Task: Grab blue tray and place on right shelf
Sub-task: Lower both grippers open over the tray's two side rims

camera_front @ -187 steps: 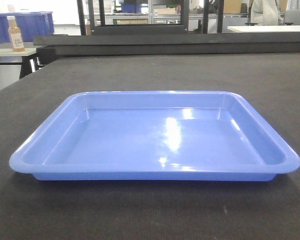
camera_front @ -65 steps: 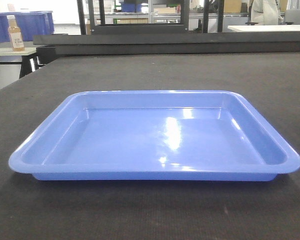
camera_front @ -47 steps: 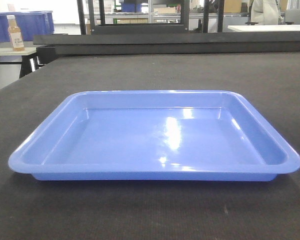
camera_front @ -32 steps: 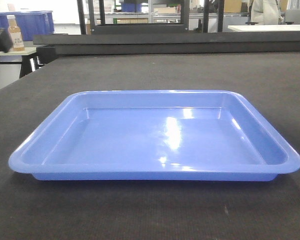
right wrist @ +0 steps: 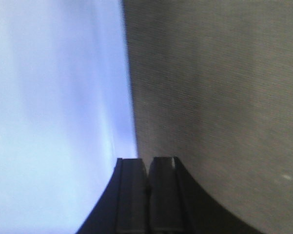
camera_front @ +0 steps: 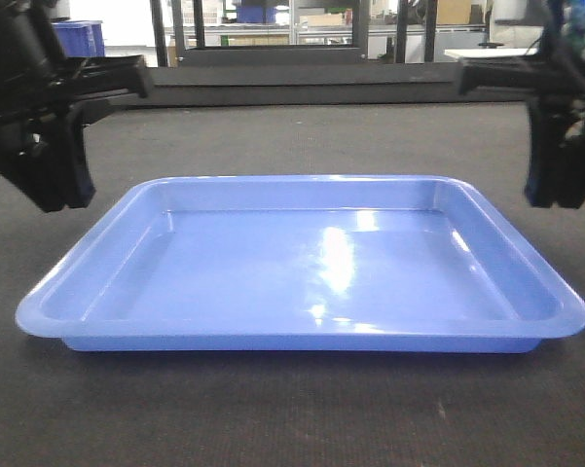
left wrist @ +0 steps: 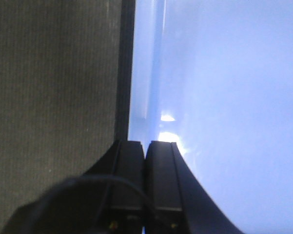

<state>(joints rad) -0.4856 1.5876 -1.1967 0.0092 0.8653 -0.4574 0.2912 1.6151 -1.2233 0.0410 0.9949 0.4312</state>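
The blue tray (camera_front: 311, 268) lies flat on the dark tabletop (camera_front: 302, 136), wide and empty. My left gripper (camera_front: 54, 199) hangs by the tray's left rim, and my right gripper (camera_front: 555, 195) by its right rim. In the left wrist view the left gripper (left wrist: 146, 144) is shut, fingers together, above the tray's left edge (left wrist: 139, 73). In the right wrist view the right gripper (right wrist: 148, 160) is shut above the tray's right edge (right wrist: 119, 73). Neither holds anything. The right shelf is not in view.
A raised dark ledge (camera_front: 302, 83) runs along the table's far edge. Black frame posts (camera_front: 161, 29) and a deep blue bin (camera_front: 78, 34) stand in the background. The dark table mat (left wrist: 53, 73) lies outside the tray on both sides.
Both arms have come into the front view, one at each side of the tray. Before, only the tray showed. The tray has stayed in place.
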